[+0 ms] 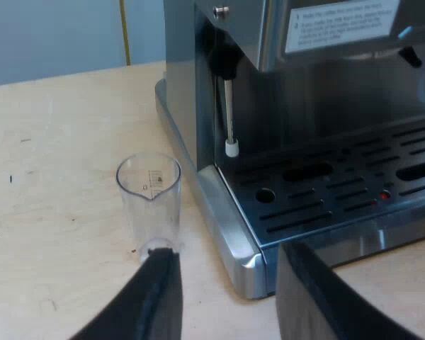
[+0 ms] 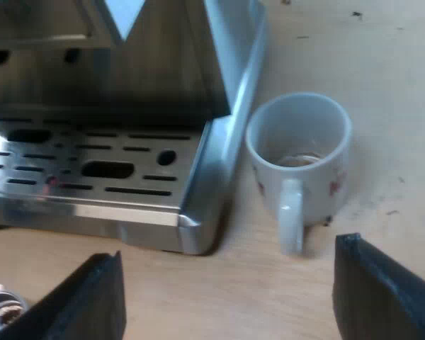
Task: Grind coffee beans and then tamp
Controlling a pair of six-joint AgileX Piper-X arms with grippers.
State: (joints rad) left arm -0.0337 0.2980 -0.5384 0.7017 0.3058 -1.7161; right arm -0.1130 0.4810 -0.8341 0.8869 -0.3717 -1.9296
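The steel espresso machine (image 1: 326,106) stands on a wooden table, its slotted drip tray (image 1: 340,198) facing me and a steam wand (image 1: 230,113) hanging by its near corner. A clear measuring glass (image 1: 150,205) stands upright on the wood beside that corner. My left gripper (image 1: 230,297) is open, low over the table just before the glass and the tray's corner, holding nothing. In the right wrist view the machine's drip tray (image 2: 99,170) meets a white mug (image 2: 301,166) standing upright beside its corner, handle toward me. My right gripper (image 2: 227,297) is open before the mug, fingers wide apart.
A small metal part (image 2: 0,308) lies on the wood close to one right finger; I cannot tell what it is. Bare wooden table (image 1: 49,177) stretches away beyond the measuring glass, up to a pale blue wall (image 1: 57,32).
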